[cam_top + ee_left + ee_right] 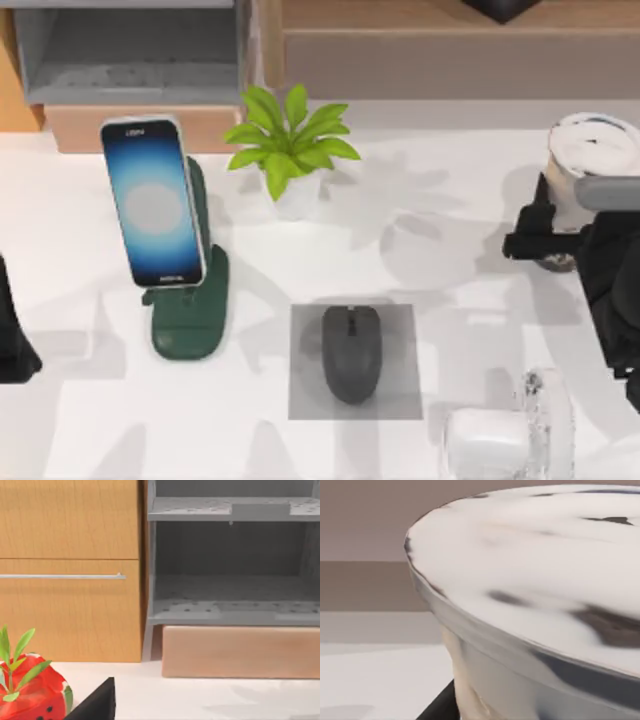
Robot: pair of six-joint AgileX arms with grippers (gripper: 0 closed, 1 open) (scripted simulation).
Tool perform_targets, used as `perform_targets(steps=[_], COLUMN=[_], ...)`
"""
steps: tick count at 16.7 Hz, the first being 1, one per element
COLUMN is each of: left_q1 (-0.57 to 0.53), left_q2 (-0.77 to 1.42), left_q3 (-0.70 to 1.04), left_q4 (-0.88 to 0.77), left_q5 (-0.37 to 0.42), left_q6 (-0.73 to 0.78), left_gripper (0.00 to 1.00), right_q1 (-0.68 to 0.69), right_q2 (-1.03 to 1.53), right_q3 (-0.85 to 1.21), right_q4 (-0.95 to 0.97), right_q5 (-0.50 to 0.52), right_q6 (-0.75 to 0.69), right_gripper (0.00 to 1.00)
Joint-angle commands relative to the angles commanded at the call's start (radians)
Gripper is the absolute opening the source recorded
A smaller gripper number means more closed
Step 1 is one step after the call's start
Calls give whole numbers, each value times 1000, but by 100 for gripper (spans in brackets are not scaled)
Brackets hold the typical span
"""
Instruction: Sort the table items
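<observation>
White tabletop [90,420] holds it all. At its right edge the milk tea cup [590,160] sits inside the right gripper [545,243], whose fingers look closed on the cup, so this step seems to be moving the cup. Next it may need lifting straight up. The mouse [351,352] lies on its grey pad [305,400], the smartphone [152,203] leans on the green stand [190,320]. The left arm [15,340] waits at the left edge; its fingers cannot be told.

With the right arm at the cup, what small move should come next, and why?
Probably lift the cup slightly. The right gripper sits against its lower side at the table's right edge, while phone and mouse already look placed. Whether the grasp is firm is unclear.
</observation>
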Motion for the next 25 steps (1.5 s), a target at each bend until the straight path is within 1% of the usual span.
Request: perform_targets(steps=[6, 13, 18, 21, 25], left_q1=[0, 0, 0, 0, 0], left_q2=[0, 0, 0, 0, 0], left_q3=[0, 0, 0, 0, 0], left_q4=[0, 0, 0, 0, 0], left_q5=[0, 0, 0, 0, 0], left_q6=[0, 0, 0, 0, 0], left_gripper=[100, 100, 100, 100, 100], right_q1=[1, 1, -2, -28, -103], right_q2=[-5, -63, -68, -117, -185], right_q3=[-2, -4, 8, 79, 231], right_q4=[-4, -59, -51, -65, -164], right_q5=[0, 0, -4, -38, -119], right_q6=[1, 2, 4, 8, 11], right_gripper=[0, 0, 0, 0, 0])
